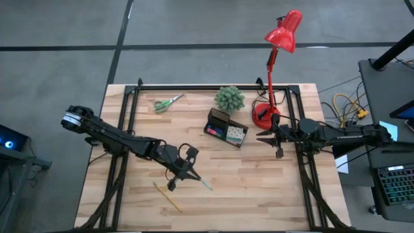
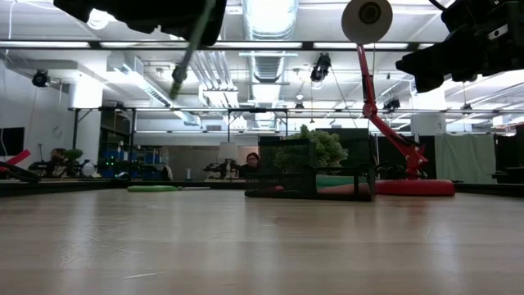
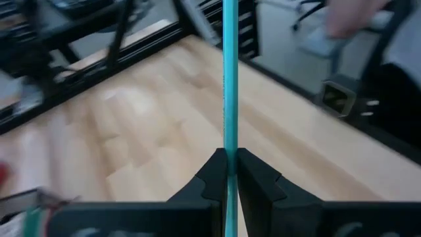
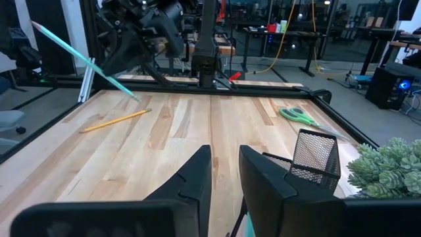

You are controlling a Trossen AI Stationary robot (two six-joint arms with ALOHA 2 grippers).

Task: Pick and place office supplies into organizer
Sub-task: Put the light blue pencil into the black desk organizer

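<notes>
My left arm reaches from the left edge diagonally across the tabletop [image 1: 259,188], wrist high over the front-centre boards. My left claw [image 1: 183,169] is clamped tight on the teal pen [image 1: 194,176]; in the left wrist view the pen [image 3: 229,79] runs straight out between the two closed fingers [image 3: 210,174]. In the right wrist view the pen is clear of the wood and tilted, one end slanting down toward the boards.

The yellow pencil [image 1: 167,196] lies flat on the tabletop just beside the left claw, toward the front edge.

My right arm stretches in from the right side, held level. My right claw [image 1: 277,141] hovers near the red lamp's base [image 1: 262,116], fingers slightly apart, nothing between them.

The black mesh organizer [image 1: 226,127] sits mid-table, between both claws. The green-handled scissors [image 1: 167,103] lie near the back edge, well apart.
</notes>
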